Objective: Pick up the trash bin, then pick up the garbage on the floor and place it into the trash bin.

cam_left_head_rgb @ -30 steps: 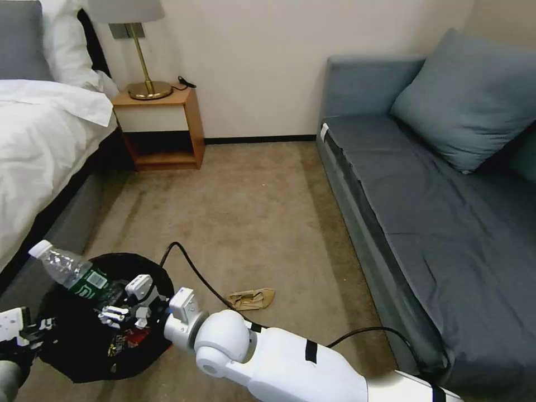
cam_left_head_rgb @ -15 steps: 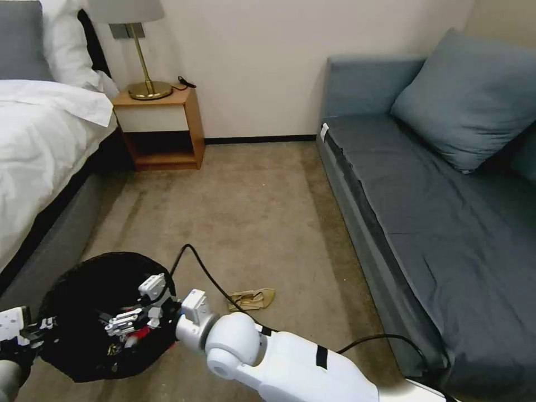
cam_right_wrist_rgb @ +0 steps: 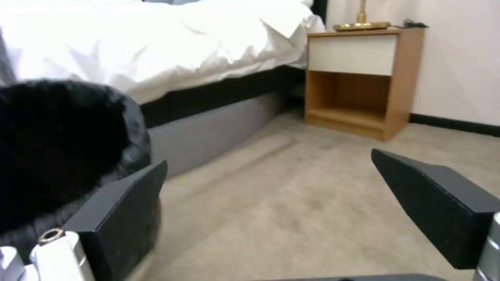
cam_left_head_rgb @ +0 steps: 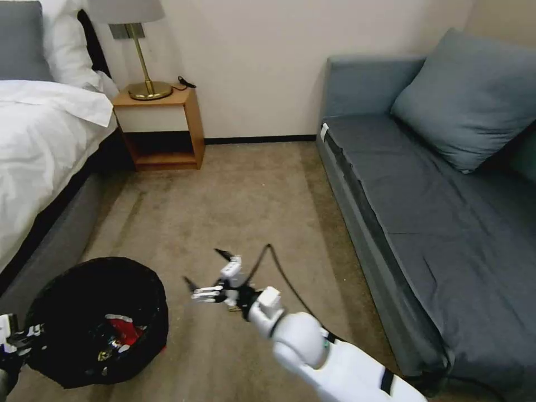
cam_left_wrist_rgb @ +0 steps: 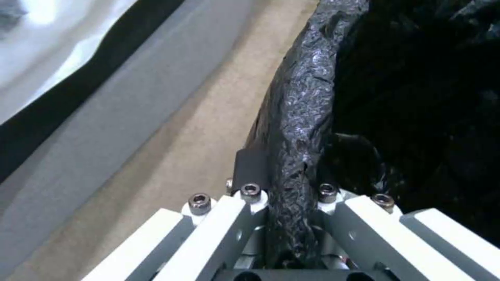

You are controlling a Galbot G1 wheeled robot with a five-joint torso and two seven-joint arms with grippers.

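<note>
With the left pincer [cam_left_wrist_rgb: 284, 218] clenched only on the rim of the bin [cam_left_head_rgb: 95, 318] at nine o'clock, the slippery liner could slide free while the right pincer [cam_left_head_rgb: 207, 272] hangs released over the carpet.

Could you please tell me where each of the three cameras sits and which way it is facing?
Head view: high, looking down at carpet; right gripper open, trash bin by the left gripper.
Left wrist view: along the left gripper, clamped on the trash bin rim.
Right wrist view: low, past open fingers toward the nightstand.
Shared: the trash bin.
</note>
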